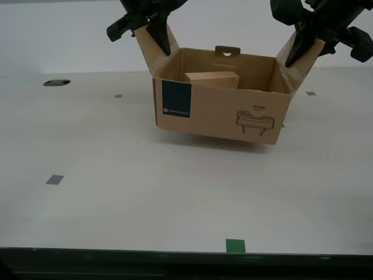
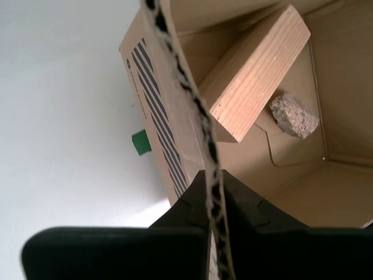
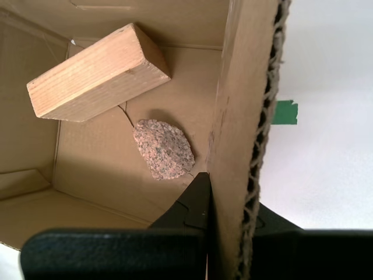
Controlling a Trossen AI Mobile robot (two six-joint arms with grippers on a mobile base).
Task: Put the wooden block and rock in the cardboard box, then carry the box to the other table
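One box (image 1: 224,114) holding one block (image 3: 96,73) and one rock (image 3: 164,149), rock at the block's 5 o'clock; first gripper (image 3: 227,204) and second gripper (image 2: 213,192) each clamped on a flap.

Even, bright light is seen everywhere; a soft shadow is cast under the cardboard box (image 1: 224,111); wrist views stay sharp.

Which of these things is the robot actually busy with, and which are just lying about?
Part of the job:
cardboard box
wooden block, inside the box
rock, inside the box
my first gripper and my second gripper, each clamped on a side flap

Just lying about:
green tape square
grey tape square
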